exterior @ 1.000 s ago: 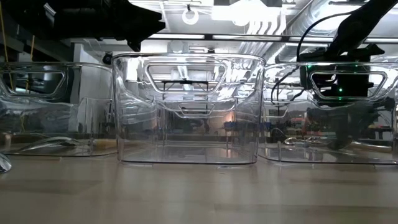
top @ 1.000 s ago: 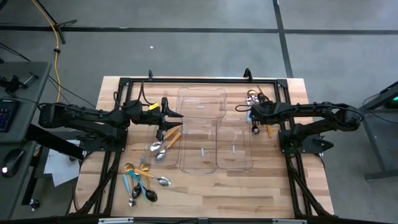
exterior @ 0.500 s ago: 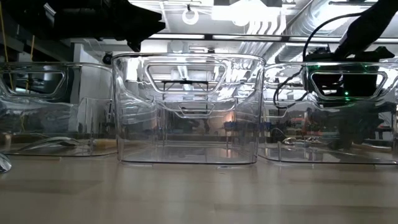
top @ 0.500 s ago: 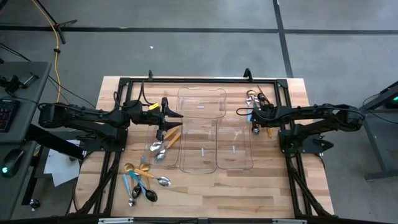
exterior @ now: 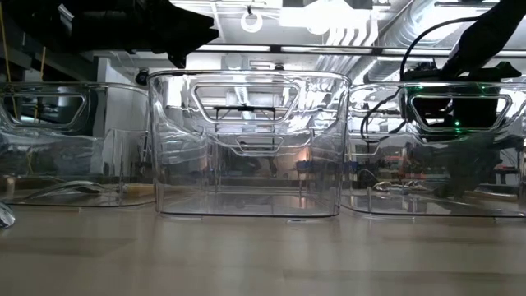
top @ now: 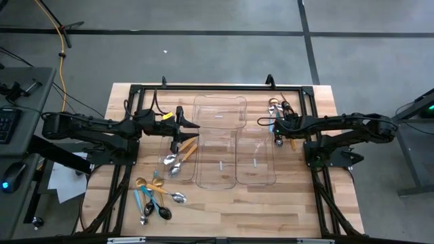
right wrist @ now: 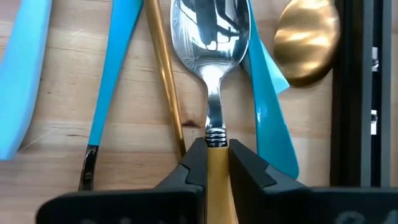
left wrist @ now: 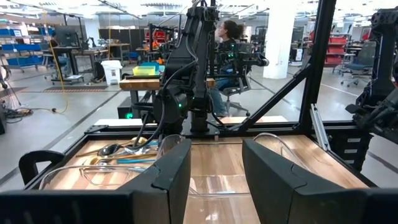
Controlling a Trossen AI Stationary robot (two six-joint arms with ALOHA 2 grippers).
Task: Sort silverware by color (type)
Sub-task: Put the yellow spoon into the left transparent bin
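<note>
Silverware lies in a heap at the table's far right (top: 277, 115). In the right wrist view this heap shows a silver spoon with an orange handle (right wrist: 211, 37), light-blue handles (right wrist: 112, 68), a gold spoon (right wrist: 308, 43) and a thin gold handle (right wrist: 165, 81). My right gripper (right wrist: 216, 163) points steeply down and is shut on the orange-handled spoon. My left gripper (left wrist: 216, 177) hangs level and open over the left clear tray (top: 178, 146), touching nothing. More silverware (top: 154, 198) lies near the front left. My right gripper pinches the spoon's orange handle (right wrist: 216, 171) between its two fingers, right below the ringed silver neck. The fingers come slanting from above and lie across the handle. The spoon lies flat on the wood among the other pieces, bowl pointing away from the gripper.
Four clear trays (top: 220, 139) (top: 255, 159) stand mid-table between the arms, and a few spoons (top: 173, 163) lie in the left tray. A black frame (top: 308, 102) runs beside the far-right heap. Bare wood shows along the near edge (top: 258, 210).
My right arm has sunk a little over the silverware heap at the far right and then kept still. The silverware and the trays lie as before.
</note>
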